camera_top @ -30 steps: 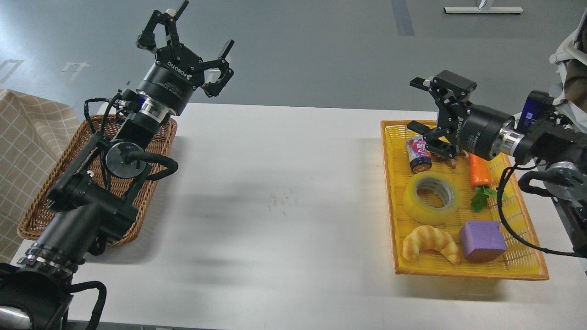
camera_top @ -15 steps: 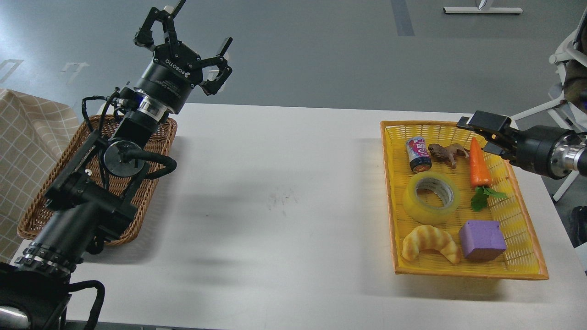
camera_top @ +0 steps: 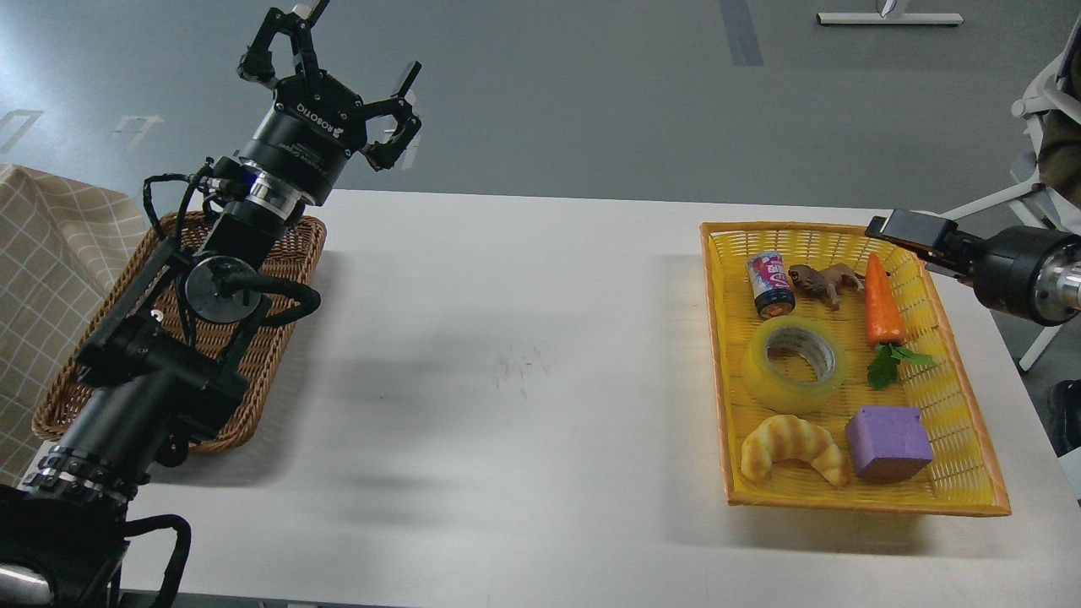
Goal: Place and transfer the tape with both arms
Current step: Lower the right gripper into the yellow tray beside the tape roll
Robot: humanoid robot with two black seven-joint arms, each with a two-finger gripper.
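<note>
The tape (camera_top: 794, 364), a translucent yellow roll with a grey-white core, lies flat in the middle of the yellow tray (camera_top: 716, 338) at the table's right. My left gripper (camera_top: 338, 52) is raised high above the back left of the table, fingers spread open and empty. My right gripper (camera_top: 914, 231) hovers at the tray's back right corner, well behind and to the right of the tape. It is seen side-on, so its fingers cannot be told apart. Nothing shows in it.
In the tray with the tape are a small can (camera_top: 769, 284), a lumpy brown object (camera_top: 823, 281), a carrot (camera_top: 881, 302), a croissant (camera_top: 792, 448) and a purple block (camera_top: 888, 442). A brown wicker basket (camera_top: 72, 388) stands at the left, under my left arm. A white table (camera_top: 507, 363) lies between them.
My right arm has pulled back to the right, from over the can and lumpy brown object to the tray's back right corner. My left gripper has drifted slightly up and left, still open.
</note>
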